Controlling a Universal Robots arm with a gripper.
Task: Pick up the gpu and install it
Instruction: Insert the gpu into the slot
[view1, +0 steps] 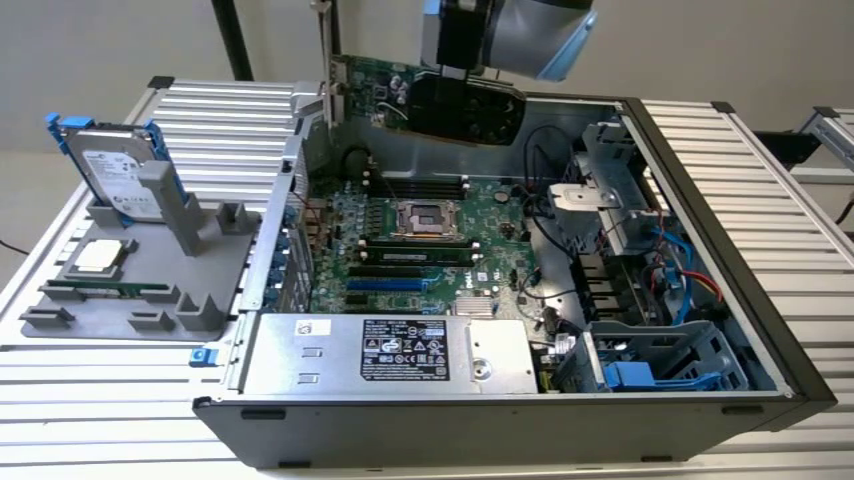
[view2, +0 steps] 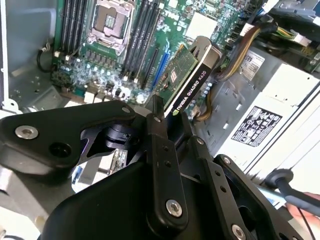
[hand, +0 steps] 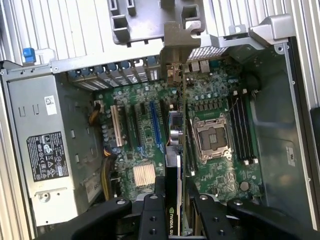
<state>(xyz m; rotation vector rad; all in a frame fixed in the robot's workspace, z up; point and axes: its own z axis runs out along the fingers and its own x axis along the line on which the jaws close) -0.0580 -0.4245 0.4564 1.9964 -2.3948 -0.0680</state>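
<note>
At the exterior view's left, a grey moulded parts fixture (view1: 134, 322) sat on the ribbed aluminium table (view1: 107, 400), with a silver hard drive with blue rails (view1: 114, 172) propped upright in it. Beside that lay the open dark computer case (view1: 507, 432), its green motherboard (view1: 497, 265) facing up and a silver boxed power supply (view1: 387, 350) along the near wall.

The gpu (view1: 447, 100), a flat card with a green circuit board and a black fan shroud, was already off the fixture. It hung above the far side of the case, clear of the motherboard and not seated in anything. Its long axis ran roughly across the exterior view, with the silver end bracket (view1: 334, 92) toward that view's left, on the side of the case's rear wall. That set it about parallel to the blue expansion slot (view1: 387, 283), which lay below it and nearer the power supply.

In the first wrist view the card showed edge-on (hand: 175, 165), pointing straight away from the black gripper (hand: 172, 202). It lined up between the blue slot (hand: 156, 125) and the square metal processor socket (hand: 212, 135), so by my judgement it was offset to the socket side of that slot.

The gripper (view1: 458, 66) came down from above with the wrist roughly vertical, and it was pressed together on the card's upper edge with one finger (hand: 151, 212) on each face. The second wrist view showed the same pinch, the gpu (view2: 187, 80) projecting from the gripper (view2: 167, 114) toward the board.
</note>
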